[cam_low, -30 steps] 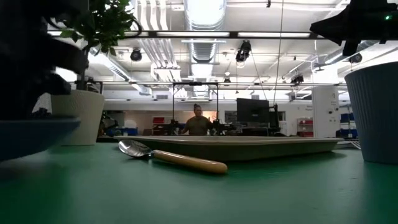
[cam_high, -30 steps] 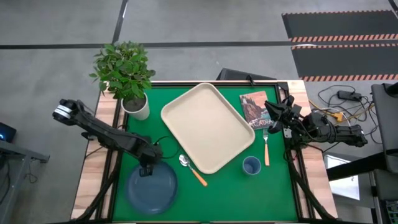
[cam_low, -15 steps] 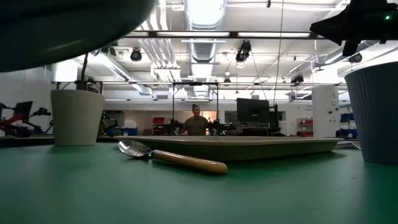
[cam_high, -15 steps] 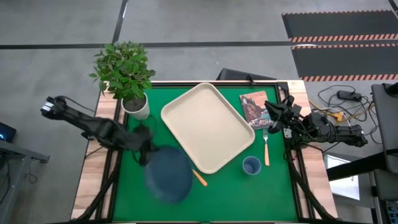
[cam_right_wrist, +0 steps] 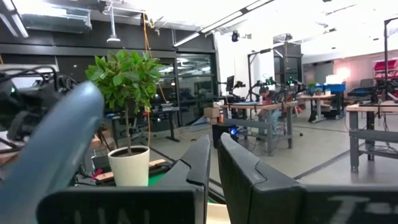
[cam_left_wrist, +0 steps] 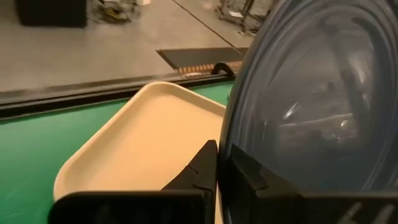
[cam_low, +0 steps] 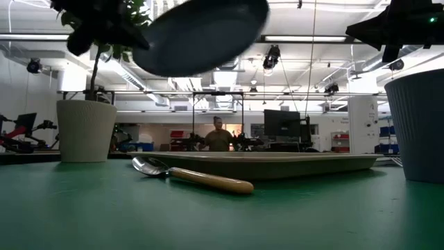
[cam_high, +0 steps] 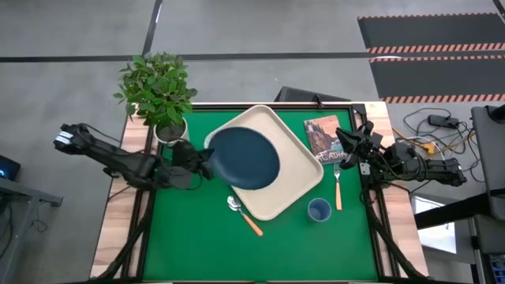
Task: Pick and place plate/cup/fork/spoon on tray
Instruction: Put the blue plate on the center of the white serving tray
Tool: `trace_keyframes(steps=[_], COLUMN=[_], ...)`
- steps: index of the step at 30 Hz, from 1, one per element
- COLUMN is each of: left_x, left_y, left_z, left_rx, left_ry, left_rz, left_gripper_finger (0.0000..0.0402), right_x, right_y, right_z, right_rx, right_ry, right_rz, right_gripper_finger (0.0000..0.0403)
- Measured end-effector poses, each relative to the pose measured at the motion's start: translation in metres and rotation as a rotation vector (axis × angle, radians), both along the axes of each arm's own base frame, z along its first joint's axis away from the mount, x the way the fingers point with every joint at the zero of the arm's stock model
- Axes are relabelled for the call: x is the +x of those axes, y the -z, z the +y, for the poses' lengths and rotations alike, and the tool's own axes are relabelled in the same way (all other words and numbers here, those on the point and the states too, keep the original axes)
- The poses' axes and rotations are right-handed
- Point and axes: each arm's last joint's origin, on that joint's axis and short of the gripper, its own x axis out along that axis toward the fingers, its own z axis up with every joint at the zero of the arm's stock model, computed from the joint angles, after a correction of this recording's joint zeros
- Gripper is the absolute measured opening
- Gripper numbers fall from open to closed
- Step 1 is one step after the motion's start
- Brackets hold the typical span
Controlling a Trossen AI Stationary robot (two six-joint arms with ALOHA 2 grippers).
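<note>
My left gripper [cam_high: 203,163] is shut on the round blue plate [cam_high: 246,158], which hangs in the air over the cream tray [cam_high: 264,162]. In the low view the plate [cam_low: 201,35] is high above the table and tilted. The spoon [cam_high: 243,214] lies on the green mat by the tray's near edge. The blue cup [cam_high: 319,210] stands to the right of the spoon. The fork [cam_high: 338,185] lies right of the tray. My right gripper [cam_high: 345,142] waits shut above the fork's tines, touching nothing. My left gripper pinches the plate's rim [cam_left_wrist: 227,163] at its left edge between its two fingers, one finger [cam_left_wrist: 202,171] on each face. The fingers come about level from the table's left. The plate is lifted clear over the tray, tilted, its free edge higher than the held edge.
A potted plant in a white pot [cam_high: 172,136] stands at the far left, close to my left arm. A brown-covered book [cam_high: 323,136] lies right of the tray under my right gripper. Bare green mat lies at the near left [cam_high: 189,237].
My left gripper has lifted the plate off the mat at the near left and carried it up, toward the far edge and to the right. The plate is now clear of the table, tilted, over the tray. The right arm has kept still.
</note>
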Motion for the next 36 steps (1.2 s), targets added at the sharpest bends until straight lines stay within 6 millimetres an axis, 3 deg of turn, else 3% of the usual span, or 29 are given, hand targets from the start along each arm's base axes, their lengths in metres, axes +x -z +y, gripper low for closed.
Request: trace_keyframes(steps=[6,11,16,22,36], left_x=[0.037,0.055,0.067,0.074,0.076], left_y=[0.030,0.056,0.081,0.104,0.110], left_z=[0.006,0.027,0.051,0.069,0.072], left_rx=[0.005,-0.008,-0.018,-0.189,-0.215], left_ry=[-0.084,-0.240,-0.339,-0.354,-0.349], left_rz=[0.039,0.055,0.118,0.139,0.156], left_gripper_finger=[0.0000,0.0000,0.0000,0.0000,0.0000], right_x=[0.000,0.000,0.000,0.000,0.000], right_y=[0.000,0.000,0.000,0.000,0.000], right_z=[0.000,0.000,0.000,0.000,0.000], right_rx=[-0.010,-0.011,-0.011,-0.011,-0.021], right_ry=[0.004,0.004,0.004,0.004,0.008], right_rz=[0.006,0.007,0.006,0.007,0.014], right_gripper_finger=[0.0022,0.0022,0.0022,0.0022,0.0022])
